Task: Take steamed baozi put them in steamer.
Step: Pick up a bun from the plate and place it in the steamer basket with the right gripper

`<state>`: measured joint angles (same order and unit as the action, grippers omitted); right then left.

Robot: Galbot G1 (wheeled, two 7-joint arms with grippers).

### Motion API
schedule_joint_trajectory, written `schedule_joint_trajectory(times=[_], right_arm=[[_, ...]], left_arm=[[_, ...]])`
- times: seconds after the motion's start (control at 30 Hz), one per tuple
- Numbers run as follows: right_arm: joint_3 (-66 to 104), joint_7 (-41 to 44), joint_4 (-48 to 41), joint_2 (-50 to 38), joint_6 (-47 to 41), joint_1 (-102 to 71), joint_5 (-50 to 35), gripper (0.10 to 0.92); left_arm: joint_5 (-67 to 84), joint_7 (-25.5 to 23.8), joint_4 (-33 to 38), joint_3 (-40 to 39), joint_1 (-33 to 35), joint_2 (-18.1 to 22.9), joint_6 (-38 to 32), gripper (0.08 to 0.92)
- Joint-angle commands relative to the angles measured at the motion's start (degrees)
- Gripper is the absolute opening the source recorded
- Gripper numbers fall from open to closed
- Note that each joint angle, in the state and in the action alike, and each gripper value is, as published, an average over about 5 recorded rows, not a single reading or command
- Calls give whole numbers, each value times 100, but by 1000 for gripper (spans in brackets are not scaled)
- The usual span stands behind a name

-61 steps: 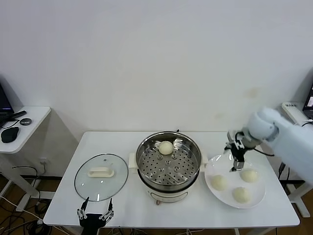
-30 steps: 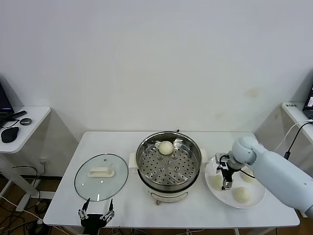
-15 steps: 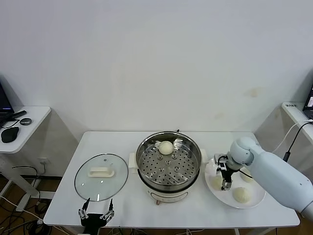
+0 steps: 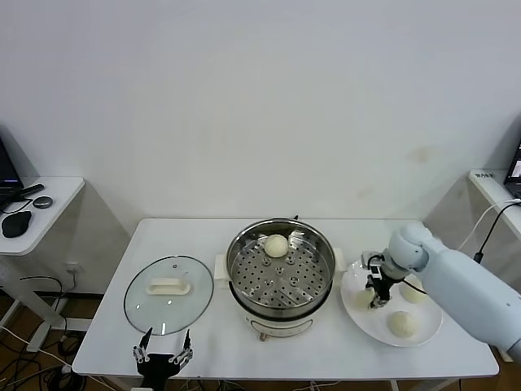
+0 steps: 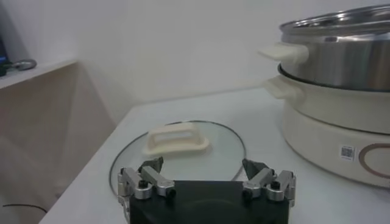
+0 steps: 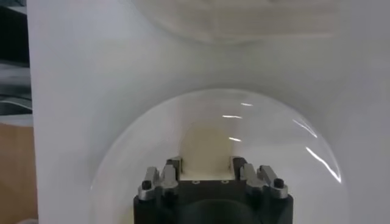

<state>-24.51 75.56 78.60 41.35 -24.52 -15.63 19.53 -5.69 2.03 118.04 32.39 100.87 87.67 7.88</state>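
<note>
Right fingers: the right gripper [image 6: 206, 169] is down on the plate, its fingers [image 6: 172, 164] either side of a bun [image 6: 206, 146]; they look pressed to the bun's flanks, grasping it, with the bun apparently not lifted yet.
Held bun: it sits on the side of the plate [image 4: 370, 324] nearest the pot, partly hidden under the gripper [image 4: 377, 298] in the head view.
Grip advice: soft dough dents easily, so the squeeze should judge as just enough to carry; the fingers should sit across the widest part, low on the bun, so it does not pop out upward.
Lift advice: a straight rise first seems wise, clear of the plate rim, before any sideways travel.
Other buns: two more [image 4: 402, 322] lie on the plate beside the gripper, near enough that a sideways drag could nudge them.
Steamer [image 4: 281, 269]: it stands just beside the plate, toward the middle of the surface [image 4: 203, 342], with one bun [image 4: 276, 245] already at the far side of its holed tray; the open near part of the tray looks the best spot to release.
Pot wall: the bun must clear the raised steel rim before lowering.
Lid [image 4: 168, 294]: it lies flat to the left of the pot, out of the way.
Left gripper [image 5: 207, 182]: parked at the near edge of the surface by the lid, fingers spread and empty.
</note>
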Motion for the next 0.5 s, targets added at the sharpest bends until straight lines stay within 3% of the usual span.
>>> schedule_joint_trajectory(times=[0.03,0.23,0.5], right_arm=[[-703,88,262,-422,-173,1422,-840,454],[-2107,274,422,-430,-411,3466,-1828,449],[-3611,373,491,457,-792,5504,-3263,450]], left_arm=[[-8,-3,32,-31,-67,3,7,823],[-10,8,125,-50,-112,-31,8,823],[-27,97,220,-58,-152,-98,74,823]])
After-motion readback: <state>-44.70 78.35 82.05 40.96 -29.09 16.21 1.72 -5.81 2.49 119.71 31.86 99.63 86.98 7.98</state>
